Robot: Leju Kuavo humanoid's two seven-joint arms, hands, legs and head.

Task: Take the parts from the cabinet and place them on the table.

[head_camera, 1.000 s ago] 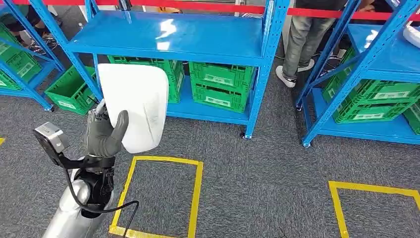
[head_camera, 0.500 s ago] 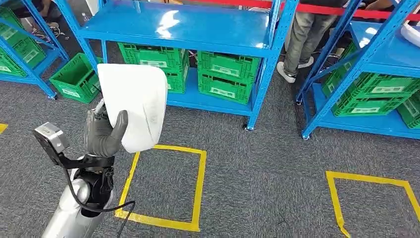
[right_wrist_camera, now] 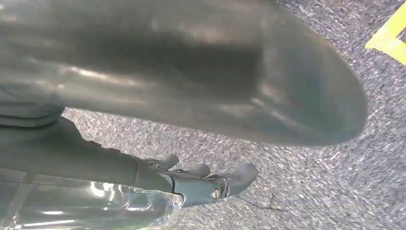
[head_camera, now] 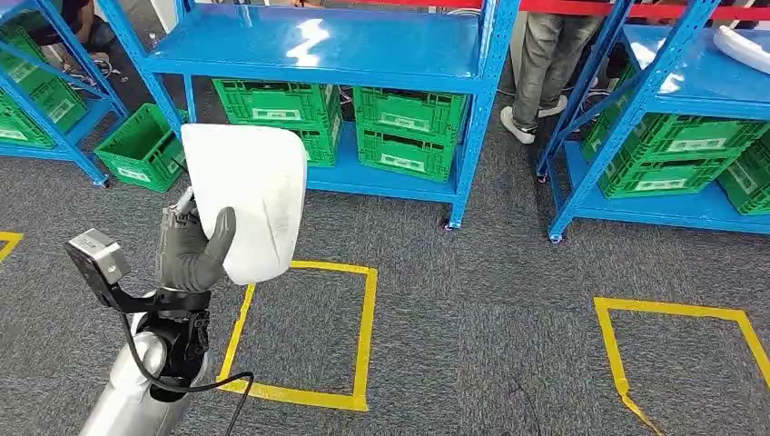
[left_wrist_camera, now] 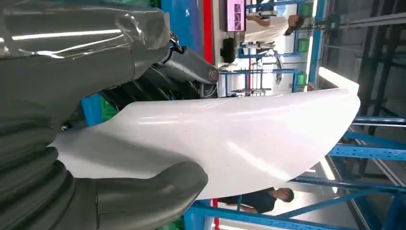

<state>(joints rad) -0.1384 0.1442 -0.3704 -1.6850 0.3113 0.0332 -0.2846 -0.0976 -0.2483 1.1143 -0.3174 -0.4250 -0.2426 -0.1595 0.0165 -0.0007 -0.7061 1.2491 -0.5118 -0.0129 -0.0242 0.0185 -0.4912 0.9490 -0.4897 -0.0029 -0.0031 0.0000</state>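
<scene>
Head view: left hand [head_camera: 192,250] grips a white curved panel [head_camera: 247,195], held upright above grey carpet [head_camera: 472,327], thumb across its front face, other fingers behind. Panel's lower edge hangs over the corner of a yellow tape square [head_camera: 304,336]; a second tape square [head_camera: 681,354] lies well apart to the right. Blue rack [head_camera: 318,50] stands ahead, top shelf bare and glossy; green crates [head_camera: 409,132] sit on its lower shelf, each with a white label, print too small to read. One more green crate [head_camera: 141,150] stands on the carpet beside the rack's left post. Second blue rack [head_camera: 672,82] at right carries green crates below and a white part [head_camera: 743,47] on its upper shelf. A person's legs [head_camera: 540,68] stand behind the racks.

Left wrist view: panel [left_wrist_camera: 230,139] clamped between thick thumb and dark fingers [left_wrist_camera: 186,67].

Right wrist view: right hand [right_wrist_camera: 206,179] hangs over the carpet, fingers loosely extended, holding nothing.
</scene>
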